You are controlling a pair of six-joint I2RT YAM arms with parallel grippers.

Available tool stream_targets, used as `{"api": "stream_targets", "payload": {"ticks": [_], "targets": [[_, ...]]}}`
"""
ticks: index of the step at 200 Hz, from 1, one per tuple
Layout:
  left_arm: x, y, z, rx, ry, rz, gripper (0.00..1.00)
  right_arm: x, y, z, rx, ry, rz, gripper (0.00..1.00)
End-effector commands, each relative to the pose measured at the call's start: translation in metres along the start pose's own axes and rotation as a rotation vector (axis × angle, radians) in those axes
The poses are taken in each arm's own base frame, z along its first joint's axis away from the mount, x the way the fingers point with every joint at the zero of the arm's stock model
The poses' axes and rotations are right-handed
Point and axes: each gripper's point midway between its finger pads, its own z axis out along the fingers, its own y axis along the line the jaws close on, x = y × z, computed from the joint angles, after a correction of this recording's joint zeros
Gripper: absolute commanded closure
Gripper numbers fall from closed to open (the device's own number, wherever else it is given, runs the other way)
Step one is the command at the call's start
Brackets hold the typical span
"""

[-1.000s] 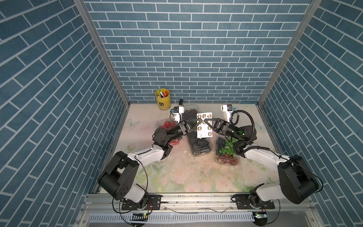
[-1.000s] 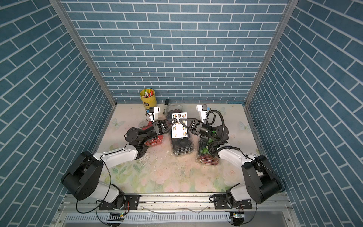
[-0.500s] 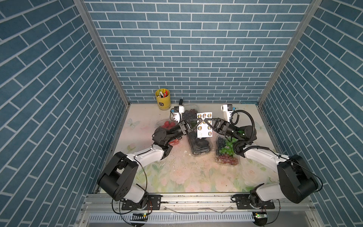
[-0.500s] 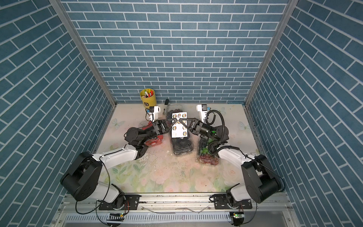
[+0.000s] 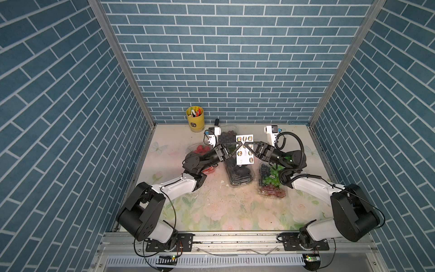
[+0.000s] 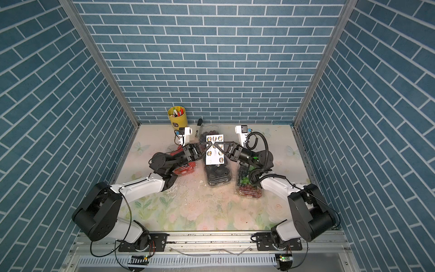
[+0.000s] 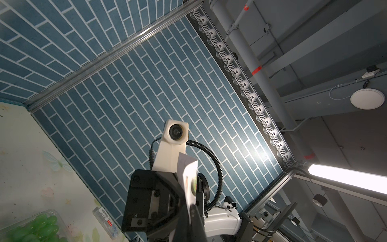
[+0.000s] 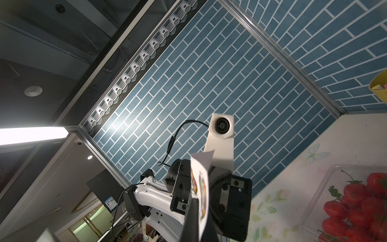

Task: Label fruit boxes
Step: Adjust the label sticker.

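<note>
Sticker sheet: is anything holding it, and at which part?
Yes. The left tool and the right tool both pinch the sticker sheet near its far end, from opposite sides, with their tips almost meeting.

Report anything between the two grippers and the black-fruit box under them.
Only the sticker sheet: left gripper and right gripper both pinch it, held over the far end of the black-fruit box. Nothing else visible.
</note>
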Motion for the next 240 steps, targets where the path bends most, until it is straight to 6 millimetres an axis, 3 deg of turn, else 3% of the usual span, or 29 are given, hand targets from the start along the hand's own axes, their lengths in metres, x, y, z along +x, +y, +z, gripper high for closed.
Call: {"api": "stream_targets", "payload": {"ticks": [1,100,240], "targets": [[0.002,-0.04,0.005,0.104,0.025,0.076,1.0,0.0,-0.001,0.005,-0.014,0.018,-0.011,1.0],[0.005,-0.009,0.006,0.048,0.031,0.042,1.0,-0.006,0.029,0.004,-0.059,0.007,-0.063,1.0],[0.007,0.017,0.003,0.001,0.039,0.031,1.0,-0.005,0.04,0.007,-0.084,0.018,-0.069,1.0]]}}
